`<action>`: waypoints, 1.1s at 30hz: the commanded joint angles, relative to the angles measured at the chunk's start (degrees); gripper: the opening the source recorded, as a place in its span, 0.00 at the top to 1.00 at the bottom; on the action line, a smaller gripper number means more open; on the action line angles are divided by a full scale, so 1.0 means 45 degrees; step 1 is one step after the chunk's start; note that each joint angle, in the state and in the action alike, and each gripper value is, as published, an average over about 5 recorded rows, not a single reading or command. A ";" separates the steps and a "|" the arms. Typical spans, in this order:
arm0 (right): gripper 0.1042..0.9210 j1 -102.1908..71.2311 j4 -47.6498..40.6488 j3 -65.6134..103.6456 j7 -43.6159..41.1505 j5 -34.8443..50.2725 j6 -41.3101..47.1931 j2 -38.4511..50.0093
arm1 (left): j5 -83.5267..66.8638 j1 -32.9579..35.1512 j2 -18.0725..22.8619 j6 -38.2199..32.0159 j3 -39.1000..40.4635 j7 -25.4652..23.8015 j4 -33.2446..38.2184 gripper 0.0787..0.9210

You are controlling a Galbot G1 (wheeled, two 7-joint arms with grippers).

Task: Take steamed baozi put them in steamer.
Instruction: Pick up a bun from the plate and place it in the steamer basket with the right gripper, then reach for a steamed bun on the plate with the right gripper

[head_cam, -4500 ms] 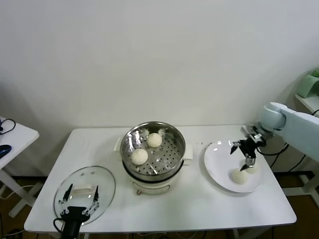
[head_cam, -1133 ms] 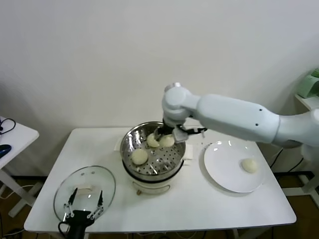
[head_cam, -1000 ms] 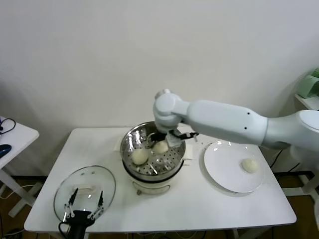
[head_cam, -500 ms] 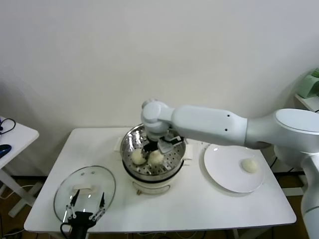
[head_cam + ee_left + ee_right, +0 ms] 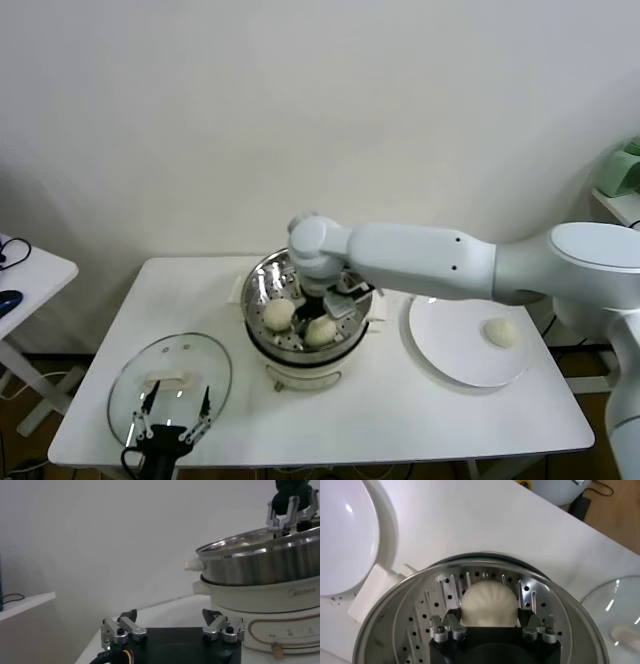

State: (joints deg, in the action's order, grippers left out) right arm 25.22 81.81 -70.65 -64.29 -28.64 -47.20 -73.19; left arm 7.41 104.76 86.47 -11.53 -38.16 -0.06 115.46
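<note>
right arm stretched across from three o'clock, wrist bent down – right gripper (image 5: 322,318) low at centre, fingers (image 5: 451,625) parted either side of a bun, flanking it closely. left gripper (image 5: 170,436) parked at seven o'clock, fingers (image 5: 120,630) spread apart – holding nothing.

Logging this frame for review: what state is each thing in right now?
Steamer: uncovered, baozi inside.
Baozi: between right gripper fingers, on steamer floor.
Plate: holds one baozi.
Glass lid: off, flat on table.
Left gripper: open, idle near lid.
</note>
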 commanded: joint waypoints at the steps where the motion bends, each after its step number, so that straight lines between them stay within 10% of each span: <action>1: 0.24 -0.0069 0.0102 -0.0108 0.0052 0.0080 -0.0622 0.0092 | 0.0004 -0.0001 0.0024 -0.0006 0.0020 0.0003 0.0002 0.12; 26: 0.12 0.1022 -0.0822 0.0990 -0.0076 0.1788 -0.0594 0.0321 | 0.0070 -0.0070 0.0065 0.0046 0.0053 0.0012 0.0123 0.12; 33: 0.12 0.3021 -0.2328 -0.0699 -0.0614 0.6610 0.3776 0.1914 | -0.0131 -0.0039 -0.0109 -0.0024 -0.0012 0.0014 0.0163 0.12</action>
State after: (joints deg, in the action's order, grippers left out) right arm 31.13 76.99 -68.51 -65.61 -17.90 -47.20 -70.02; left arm 7.33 104.50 86.42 -11.52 -38.18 0.01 116.09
